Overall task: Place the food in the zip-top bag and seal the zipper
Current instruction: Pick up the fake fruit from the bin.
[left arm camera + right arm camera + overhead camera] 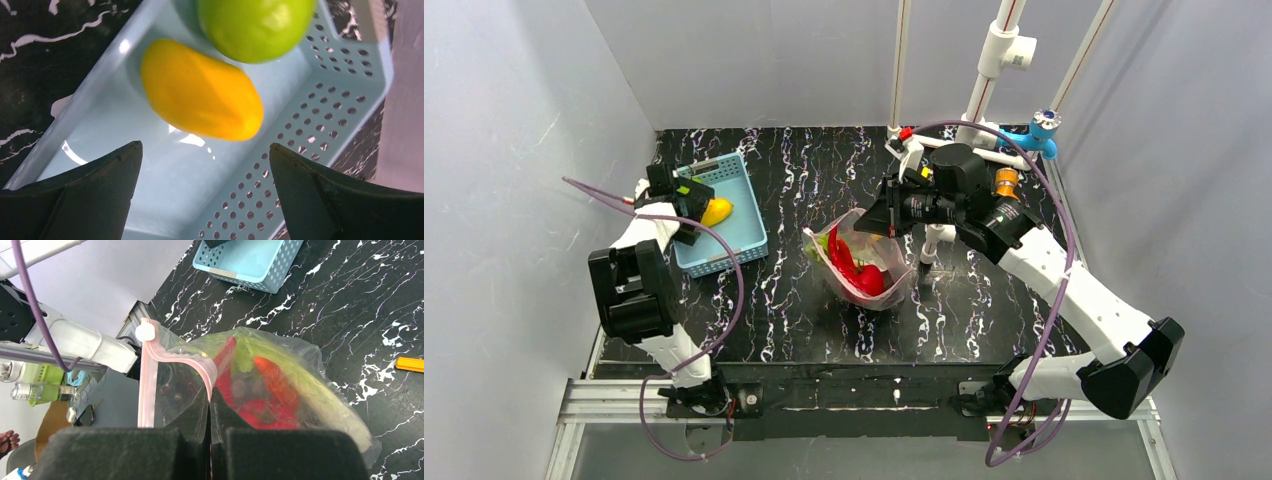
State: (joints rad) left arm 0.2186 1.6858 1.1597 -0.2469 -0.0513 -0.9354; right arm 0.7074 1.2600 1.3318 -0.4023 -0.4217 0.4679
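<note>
A black, white-veined counter (804,300) sits between gray walls (514,120). At centre, one clear crinkly bag (879,252) holds red food (864,278); the right fingers (227,415) clench its pink zipper (150,365). Upper left, the left fingers (100,185) hang spread over one perforated blue basket (325,115) holding a yellow fruit (200,97) and a green fruit (255,25).

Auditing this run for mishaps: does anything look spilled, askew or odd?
Nothing spilled or damaged. The zipper buckles where the right claw pinches the mouth of the zip-top bag. The yellow fruit and green fruit lie in the basket, below the open left claw.
</note>
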